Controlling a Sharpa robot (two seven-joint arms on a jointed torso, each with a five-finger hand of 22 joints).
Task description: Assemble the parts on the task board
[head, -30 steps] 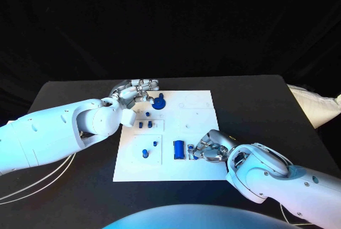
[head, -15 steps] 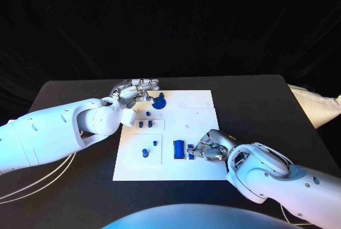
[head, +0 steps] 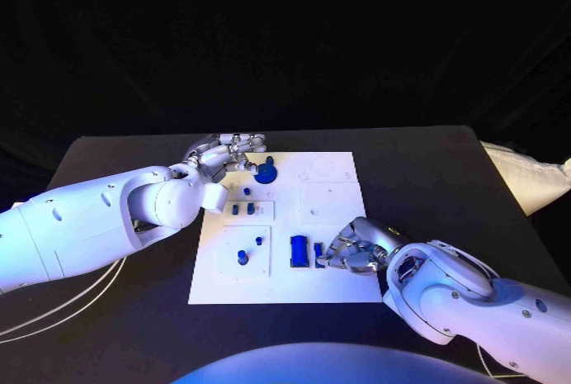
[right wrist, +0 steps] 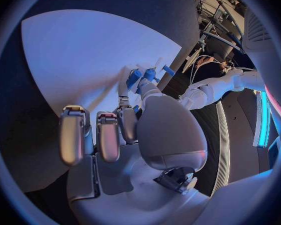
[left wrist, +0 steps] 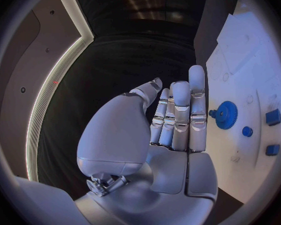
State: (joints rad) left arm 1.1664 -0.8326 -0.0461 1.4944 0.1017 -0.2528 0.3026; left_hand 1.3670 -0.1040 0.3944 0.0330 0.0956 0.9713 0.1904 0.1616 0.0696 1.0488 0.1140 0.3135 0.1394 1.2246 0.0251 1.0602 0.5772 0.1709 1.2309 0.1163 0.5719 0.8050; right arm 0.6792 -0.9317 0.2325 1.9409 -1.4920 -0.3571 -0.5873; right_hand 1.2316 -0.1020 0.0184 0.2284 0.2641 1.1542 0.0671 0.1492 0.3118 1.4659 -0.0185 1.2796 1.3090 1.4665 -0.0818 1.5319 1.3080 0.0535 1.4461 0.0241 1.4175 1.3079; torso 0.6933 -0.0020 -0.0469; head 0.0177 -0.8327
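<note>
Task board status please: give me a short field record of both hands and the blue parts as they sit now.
board: white task board lying flat on the black table
left hand: at the board's far left corner, beside the blue gear, fingers straight and together, holding nothing
right hand: on the board's near right part, fingers pinching a small blue part
other parts: blue block standing just left of the right hand; small blue pegs in the left panels

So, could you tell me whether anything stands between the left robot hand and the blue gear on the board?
Nothing visible does: the left robot hand holds nothing, and the gear lies just beside its fingertips on bare board.
</note>
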